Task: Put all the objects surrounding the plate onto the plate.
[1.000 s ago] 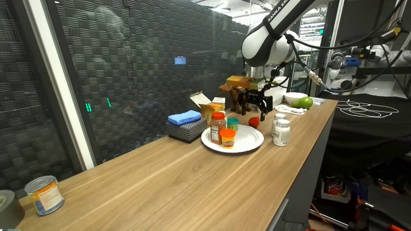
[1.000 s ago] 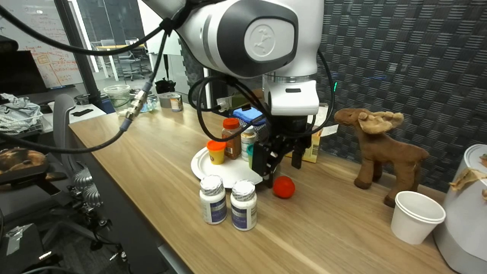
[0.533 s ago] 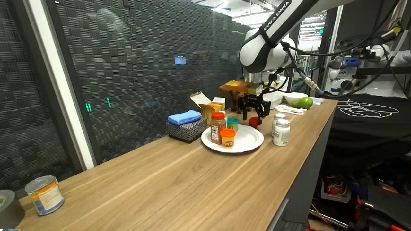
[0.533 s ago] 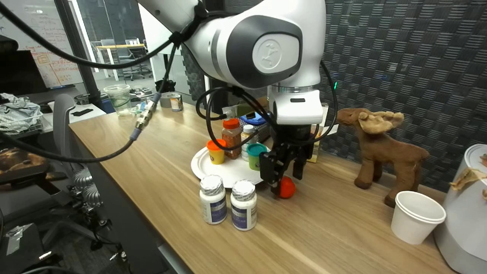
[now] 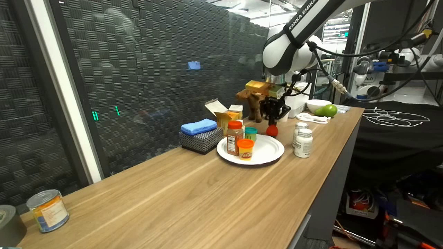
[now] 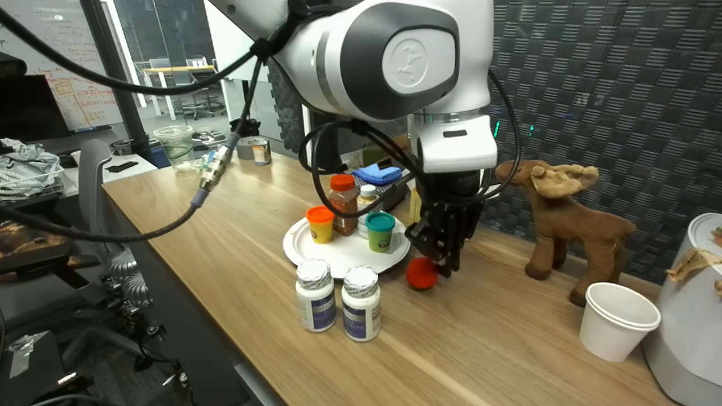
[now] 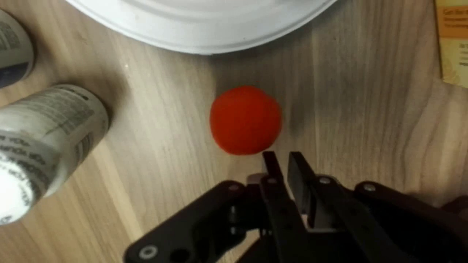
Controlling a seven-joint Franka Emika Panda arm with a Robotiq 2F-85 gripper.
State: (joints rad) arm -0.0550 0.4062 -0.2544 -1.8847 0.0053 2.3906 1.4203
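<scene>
The counter [image 5: 166, 207] looks like smooth wood with a soft gloss; the plate [image 7: 204, 36] is matt and paper-like. The red ball [image 7: 245, 120] is smooth and dull. Tubs [image 6: 321, 226] and white bottles [image 6: 361, 318] look plastic — the bottles' seals [image 6: 361, 282] shiny and film-like. The towel [image 5: 199, 127] is fuzzy cloth, the moose [image 6: 575, 220] plush, the yellow box [image 5: 224, 121] card, the can [image 5: 43, 198] metal with a paper label [image 5: 55, 211].

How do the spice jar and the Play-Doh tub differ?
Height: the spice jar is taller than the Play-Doh tub.
Body: reddish-brown contents show through the spice jar; the Play-Doh tub is yellow.
Label: white panel on the spice jar, brand logo on the Play-Doh tub.
Both stand upright, lidded, on the white plate.
</scene>
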